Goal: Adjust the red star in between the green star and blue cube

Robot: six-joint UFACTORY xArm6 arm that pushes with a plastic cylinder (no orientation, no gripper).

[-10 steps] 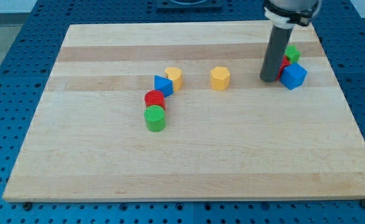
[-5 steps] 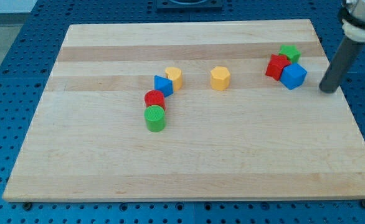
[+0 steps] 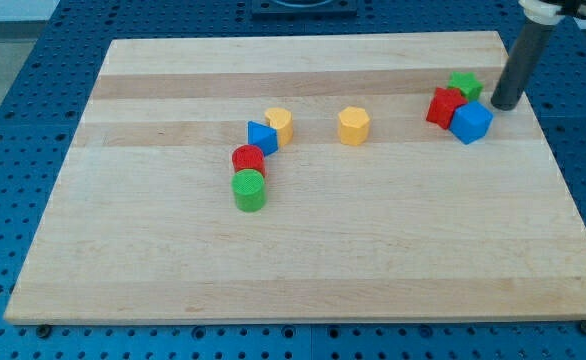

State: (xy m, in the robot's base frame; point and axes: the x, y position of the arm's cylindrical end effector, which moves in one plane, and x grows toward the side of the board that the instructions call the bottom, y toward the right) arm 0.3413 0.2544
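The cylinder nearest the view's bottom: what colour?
Green: the green cylinder, just below the red cylinder in the camera view.

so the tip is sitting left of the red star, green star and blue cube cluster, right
Not quite: in the camera view my tip is to the view's right of the cluster, beside the green star and above the blue cube, apart from both. The red star lies on the cluster's far, left side.

Wooden board (image 3: 303, 270); two yellow blocks (image 3: 280, 125) (image 3: 353, 126), blue triangle (image 3: 262, 137), red cylinder (image 3: 248, 159), green cylinder (image 3: 249, 190).
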